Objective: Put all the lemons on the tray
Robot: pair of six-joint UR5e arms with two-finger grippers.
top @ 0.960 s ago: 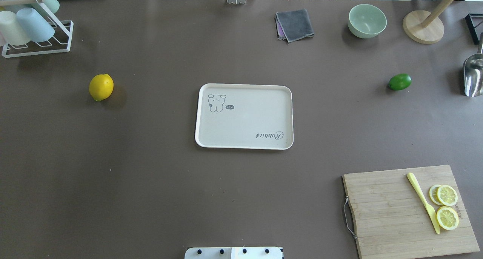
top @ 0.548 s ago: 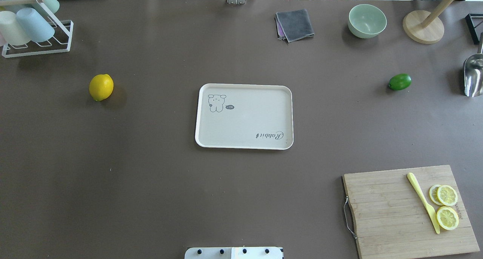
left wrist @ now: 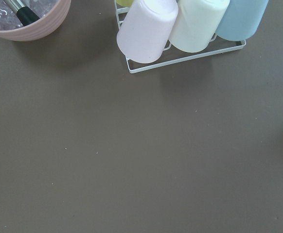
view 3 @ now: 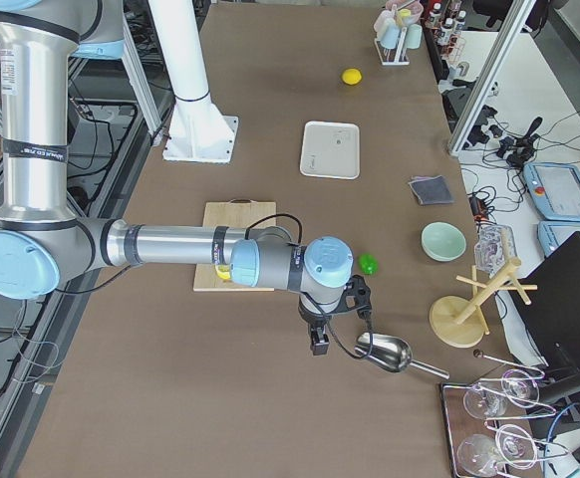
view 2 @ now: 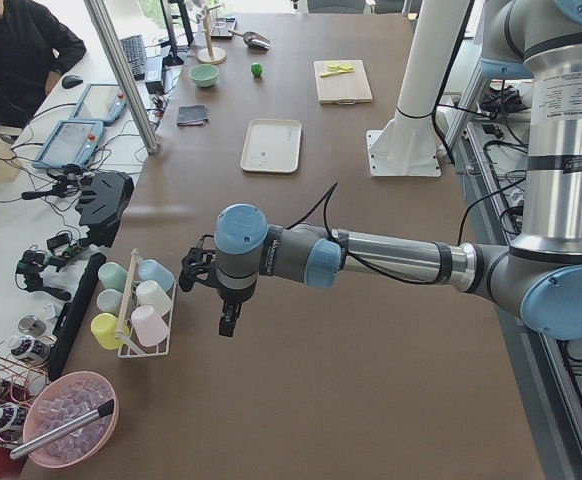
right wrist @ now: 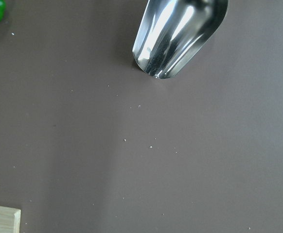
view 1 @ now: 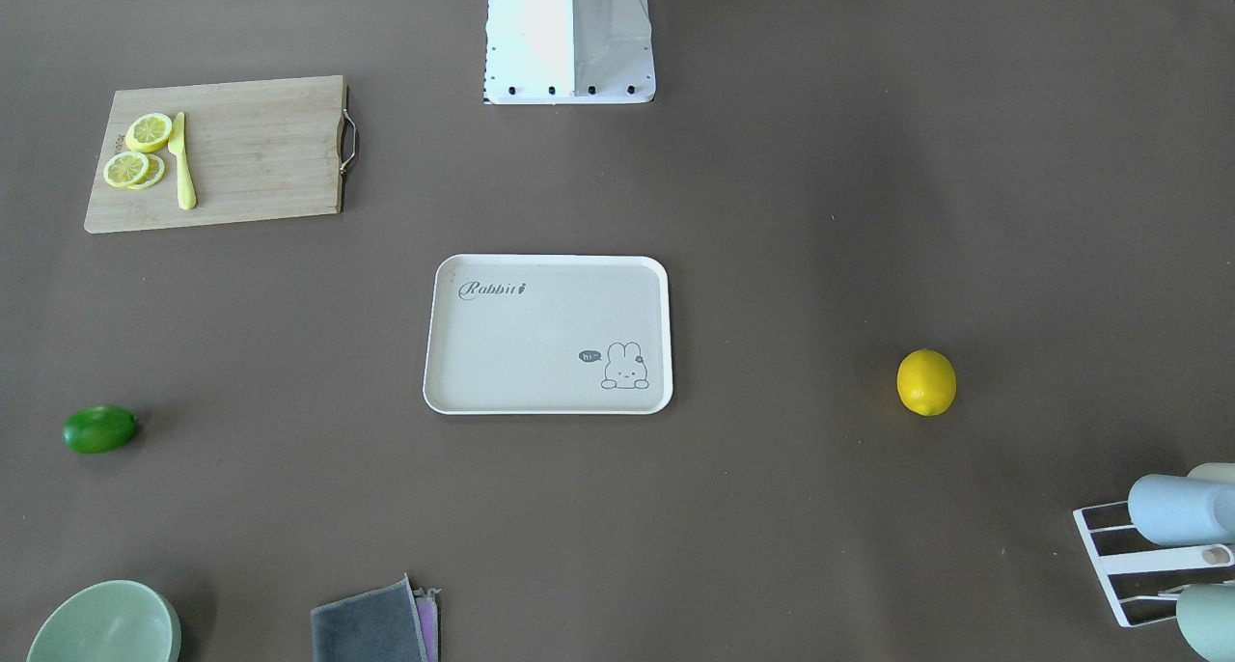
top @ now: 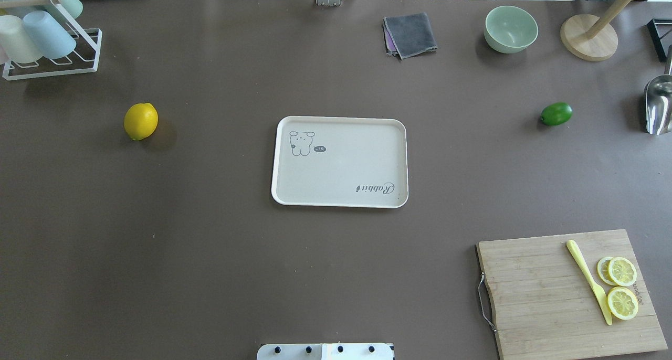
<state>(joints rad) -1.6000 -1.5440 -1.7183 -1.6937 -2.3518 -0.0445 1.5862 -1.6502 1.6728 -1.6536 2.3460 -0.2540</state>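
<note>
Over opposite table (top: 210, 271) ends, left pincer (view 2: 227, 324) and right pincer (view 3: 319, 343) point down, both empty, whether open or closed indiscernible.

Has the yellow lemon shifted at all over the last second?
No. The yellow lemon lies at the same spot, left of the tray and apart from it, as before.

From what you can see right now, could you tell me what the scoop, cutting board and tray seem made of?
The scoop looks polished metal, likely steel: mirror-like reflections. The cutting board looks pale wood, perhaps bamboo: visible strips and grain. The tray looks matte cream plastic, perhaps melamine: smooth, printed.
</note>
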